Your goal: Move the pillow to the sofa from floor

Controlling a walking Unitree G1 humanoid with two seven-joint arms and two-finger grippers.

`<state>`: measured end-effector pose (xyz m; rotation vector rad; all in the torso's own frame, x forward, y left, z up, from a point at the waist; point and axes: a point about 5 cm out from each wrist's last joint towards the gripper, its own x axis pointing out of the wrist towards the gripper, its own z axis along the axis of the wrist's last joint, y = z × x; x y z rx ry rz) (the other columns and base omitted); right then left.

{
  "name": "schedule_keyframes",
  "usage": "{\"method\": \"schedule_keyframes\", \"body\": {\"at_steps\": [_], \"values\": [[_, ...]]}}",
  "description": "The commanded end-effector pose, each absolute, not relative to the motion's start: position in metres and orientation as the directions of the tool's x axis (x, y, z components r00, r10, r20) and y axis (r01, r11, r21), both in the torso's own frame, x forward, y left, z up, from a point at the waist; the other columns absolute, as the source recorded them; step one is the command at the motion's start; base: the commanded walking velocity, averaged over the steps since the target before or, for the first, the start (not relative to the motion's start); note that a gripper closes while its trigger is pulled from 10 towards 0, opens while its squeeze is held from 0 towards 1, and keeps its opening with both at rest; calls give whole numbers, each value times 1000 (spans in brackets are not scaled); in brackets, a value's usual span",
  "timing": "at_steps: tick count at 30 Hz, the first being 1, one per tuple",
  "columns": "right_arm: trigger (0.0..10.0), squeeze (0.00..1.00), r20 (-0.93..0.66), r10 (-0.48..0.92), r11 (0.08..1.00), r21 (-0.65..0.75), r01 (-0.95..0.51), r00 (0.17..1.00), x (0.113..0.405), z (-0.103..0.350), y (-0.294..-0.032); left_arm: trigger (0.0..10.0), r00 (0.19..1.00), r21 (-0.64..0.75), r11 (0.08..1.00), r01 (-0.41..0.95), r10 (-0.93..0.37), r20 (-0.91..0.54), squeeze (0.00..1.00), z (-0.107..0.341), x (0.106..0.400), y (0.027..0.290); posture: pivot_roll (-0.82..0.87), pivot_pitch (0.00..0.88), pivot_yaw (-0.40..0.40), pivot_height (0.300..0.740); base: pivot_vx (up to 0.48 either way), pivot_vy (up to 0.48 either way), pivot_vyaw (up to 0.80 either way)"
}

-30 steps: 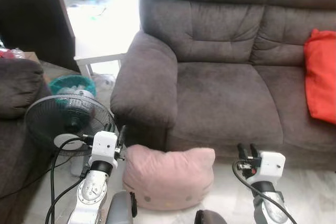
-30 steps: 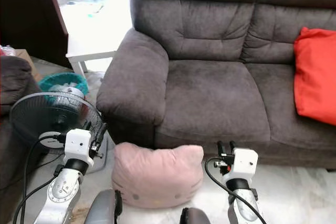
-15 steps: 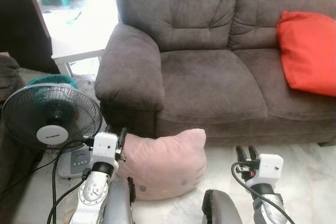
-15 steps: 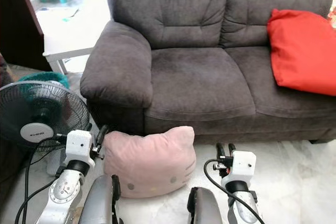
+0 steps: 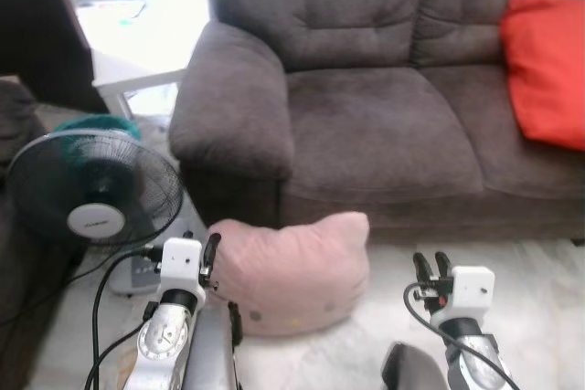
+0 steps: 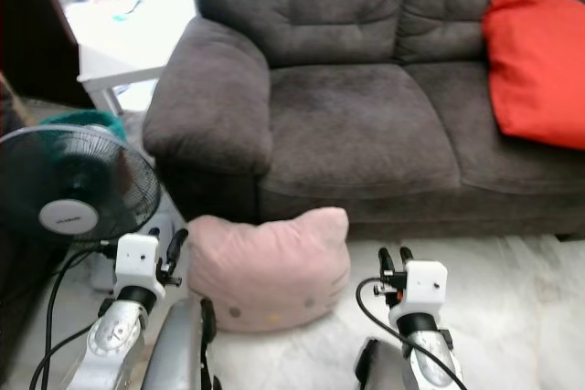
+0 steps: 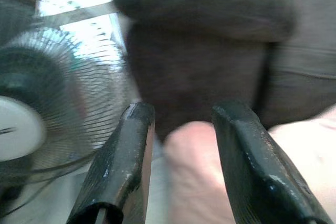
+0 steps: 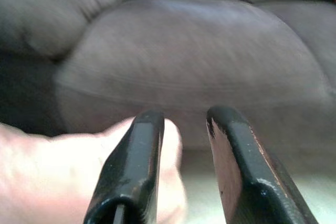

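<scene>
A pink pillow [image 5: 294, 271] with cat ears lies on the pale floor, against the front of the dark grey sofa [image 5: 384, 125]. My left gripper [image 5: 205, 251] hovers open by the pillow's left edge; in the left wrist view one pillow corner [image 7: 194, 145] shows past the open fingers [image 7: 134, 145]. My right gripper [image 5: 430, 265] stands open over the floor, a little to the right of the pillow and apart from it. In the right wrist view a pillow ear [image 8: 170, 140] sits beyond its empty gripper [image 8: 186, 116], with the sofa seat [image 8: 199, 61] behind.
A red cushion [image 5: 548, 70] rests on the sofa's right seat. A standing fan [image 5: 96, 198] with its cable is on the floor at the left, beside the sofa arm [image 5: 233, 107]. A teal basket [image 5: 105, 125] and a white table [image 5: 137, 84] stand behind the fan.
The whole picture has shifted as the camera moved. The pillow stays on the floor and both grippers hold the same open pose on either side of it.
</scene>
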<state>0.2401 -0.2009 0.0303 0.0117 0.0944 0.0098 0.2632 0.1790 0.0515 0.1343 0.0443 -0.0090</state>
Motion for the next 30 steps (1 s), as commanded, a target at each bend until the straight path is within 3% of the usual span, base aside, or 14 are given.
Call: {"method": "schedule_keyframes", "body": {"at_steps": [1,10,21,30], "values": [[10000,0,-109,-13,1000,7,14,994,235,27,-209,10000,997,114,993,15,-7,-74,0,48,265,176,43,45,-49,521,0,0,0],[10000,0,-111,-11,1000,-5,11,994,235,27,-209,10000,997,114,993,27,-18,-79,0,45,264,175,42,46,-47,521,0,0,0],[10000,0,-120,18,1000,-9,-19,993,235,24,-203,10000,997,114,993,33,-26,-67,0,47,266,172,43,46,-45,521,0,0,780],[10000,0,-135,14,1000,-16,-17,991,235,22,-205,10000,997,118,992,37,-29,-66,0,47,266,171,43,49,-45,521,0,0,0]]}}
